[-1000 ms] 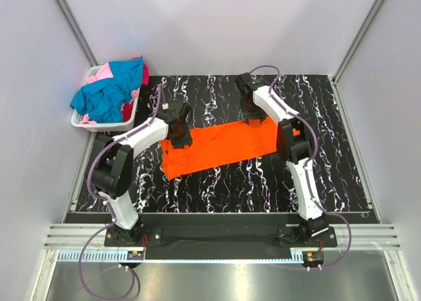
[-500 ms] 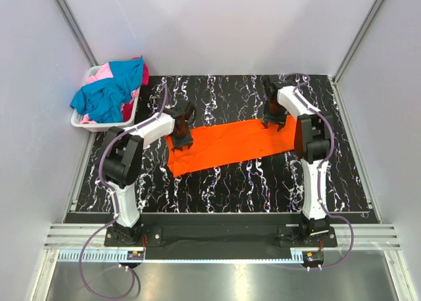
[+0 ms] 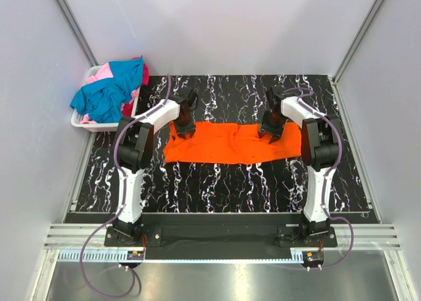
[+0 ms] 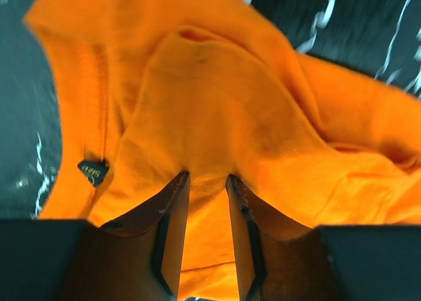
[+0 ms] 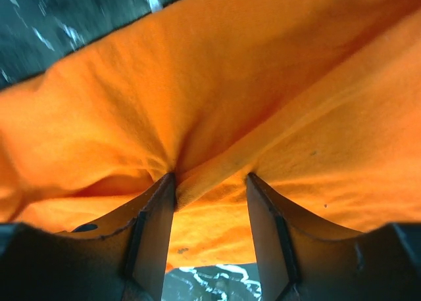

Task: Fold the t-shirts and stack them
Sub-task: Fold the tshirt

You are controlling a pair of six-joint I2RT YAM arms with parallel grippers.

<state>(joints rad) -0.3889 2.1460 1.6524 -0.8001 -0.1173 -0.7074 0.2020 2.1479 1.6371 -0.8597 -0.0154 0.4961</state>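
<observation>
The vivid orange t-shirt [image 3: 223, 143] lies stretched in a long band across the middle of the black marbled table. My left gripper [image 3: 184, 131] is at its left end and my right gripper [image 3: 270, 133] is near its right end. In the left wrist view the left gripper [image 4: 207, 177] is part open over the orange t-shirt [image 4: 217, 104], with cloth filling the gap. In the right wrist view the right gripper [image 5: 210, 176] is half open around a fold of the orange t-shirt [image 5: 217, 84], its jaws standing wider. Other t-shirts [image 3: 108, 91], teal-blue, pink and red, are heaped in the basket.
The white slatted basket [image 3: 82, 122] stands off the table's back left corner. Grey walls close in both sides and the back. Both arm bases sit at the near edge. Bare marbled table [image 3: 230, 189] lies in front of the shirt.
The orange shirt was slanted down to the left; now it lies level and stretched wider. The left gripper moved back, the right gripper moved right, and the cloth shifted.
</observation>
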